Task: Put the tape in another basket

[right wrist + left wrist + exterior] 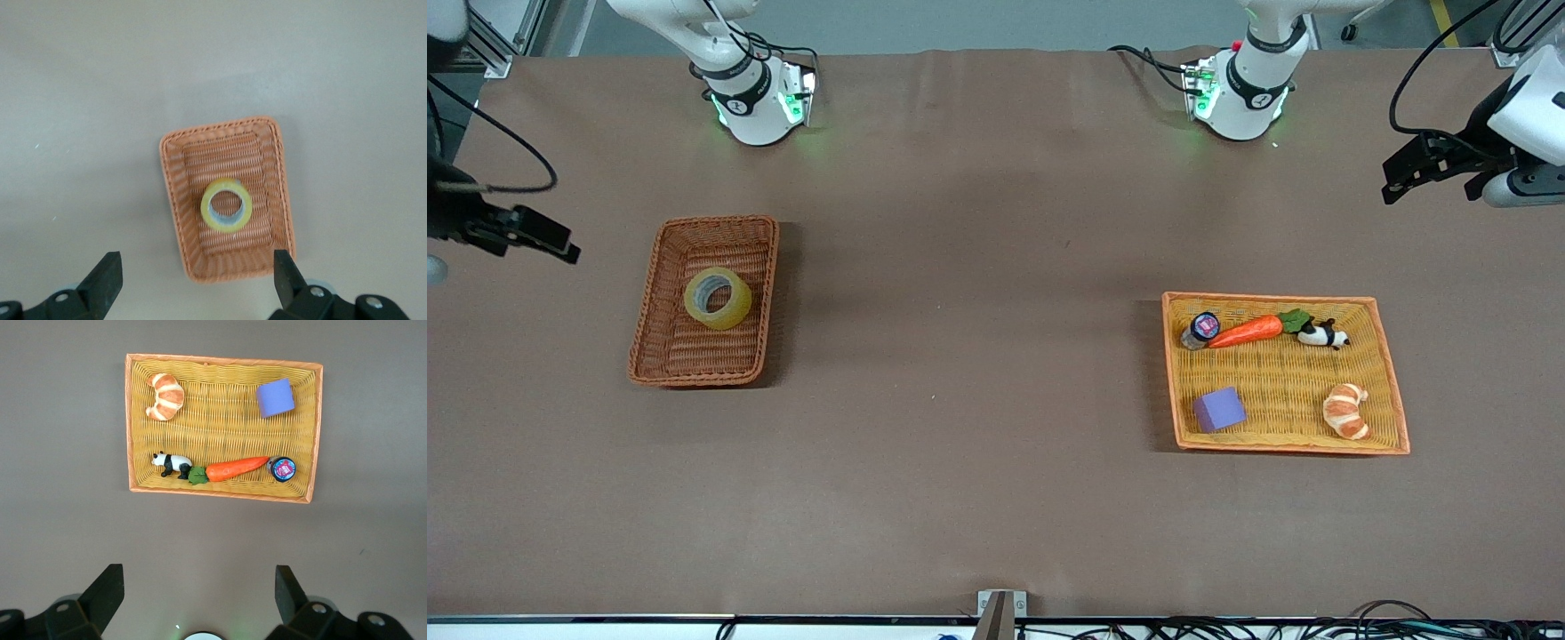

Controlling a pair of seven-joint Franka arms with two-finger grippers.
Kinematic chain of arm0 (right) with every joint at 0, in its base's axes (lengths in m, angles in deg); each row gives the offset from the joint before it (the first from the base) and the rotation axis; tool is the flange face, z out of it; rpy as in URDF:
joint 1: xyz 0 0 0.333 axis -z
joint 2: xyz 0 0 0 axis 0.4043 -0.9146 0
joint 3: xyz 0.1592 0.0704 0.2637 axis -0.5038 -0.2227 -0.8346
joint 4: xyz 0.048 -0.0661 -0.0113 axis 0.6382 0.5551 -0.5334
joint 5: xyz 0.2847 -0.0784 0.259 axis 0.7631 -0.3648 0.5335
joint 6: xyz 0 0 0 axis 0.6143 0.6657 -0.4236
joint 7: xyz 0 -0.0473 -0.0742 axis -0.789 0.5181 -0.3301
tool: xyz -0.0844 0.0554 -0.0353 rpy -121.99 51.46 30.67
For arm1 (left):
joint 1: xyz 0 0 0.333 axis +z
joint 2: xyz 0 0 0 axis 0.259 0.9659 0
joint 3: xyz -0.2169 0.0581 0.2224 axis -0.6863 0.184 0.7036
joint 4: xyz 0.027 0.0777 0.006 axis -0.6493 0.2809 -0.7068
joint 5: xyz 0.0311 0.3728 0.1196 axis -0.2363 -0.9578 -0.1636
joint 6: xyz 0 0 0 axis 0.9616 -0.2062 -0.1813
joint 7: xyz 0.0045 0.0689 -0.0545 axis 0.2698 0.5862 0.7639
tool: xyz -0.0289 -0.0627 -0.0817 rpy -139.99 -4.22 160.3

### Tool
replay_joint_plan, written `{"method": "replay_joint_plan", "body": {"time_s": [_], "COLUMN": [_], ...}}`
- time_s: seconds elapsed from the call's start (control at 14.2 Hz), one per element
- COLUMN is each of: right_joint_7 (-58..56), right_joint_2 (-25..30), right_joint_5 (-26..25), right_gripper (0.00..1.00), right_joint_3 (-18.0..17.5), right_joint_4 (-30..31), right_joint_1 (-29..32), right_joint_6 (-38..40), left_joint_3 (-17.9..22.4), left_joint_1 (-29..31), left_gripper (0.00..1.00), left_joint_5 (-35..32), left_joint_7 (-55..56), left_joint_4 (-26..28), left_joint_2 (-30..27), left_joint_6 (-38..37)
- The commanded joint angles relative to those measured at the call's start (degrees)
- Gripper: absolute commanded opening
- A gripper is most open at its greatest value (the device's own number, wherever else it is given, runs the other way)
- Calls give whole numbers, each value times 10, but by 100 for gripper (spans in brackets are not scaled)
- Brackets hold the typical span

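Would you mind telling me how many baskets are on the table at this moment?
2. The reddish-brown basket sits toward the right arm's end of the table, holding the tape. The yellow basket sits toward the left arm's end, holding small items. None appears hidden.

Even overhead light, soft shadows beside both baskets, most things sharp

Two glossy white arm bases with black ring bands, each band stamped with a small white mark, green lights glowing low on the housings. Black cables looping off both arms, thick and slack. Left gripper (1405, 182): matte black, angular, hung from a white and grey wrist. Right gripper (547, 238): same black build. Wedge-shaped black fingers (107, 590) up close, round screws in the mounts.
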Motion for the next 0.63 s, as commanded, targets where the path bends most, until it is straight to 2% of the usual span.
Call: {"method": "replay_joint_plan", "body": {"time_s": [0.0,0.21,0.56], "right_joint_7": [12,5,7], "right_joint_2": [-14,-18,-17], "right_joint_5": [16,18,14], "right_gripper": [100,100,100], "right_joint_3": [-5,-1,-1], "right_joint_4": [-25,-52,-51], "right_joint_1": [2,2,0], "right_joint_6": [20,22,21], "left_joint_3": [-5,-5,-5], "left_joint_1": [-2,-2,-2], "left_gripper": [100,100,100], "left_joint_5": [-12,-12,-12], "left_joint_7": [5,5,3], "left_joint_4": [-18,-18,-18], "left_joint_2": [9,9,11], "left_joint_6": [-4,-4,-4]}}
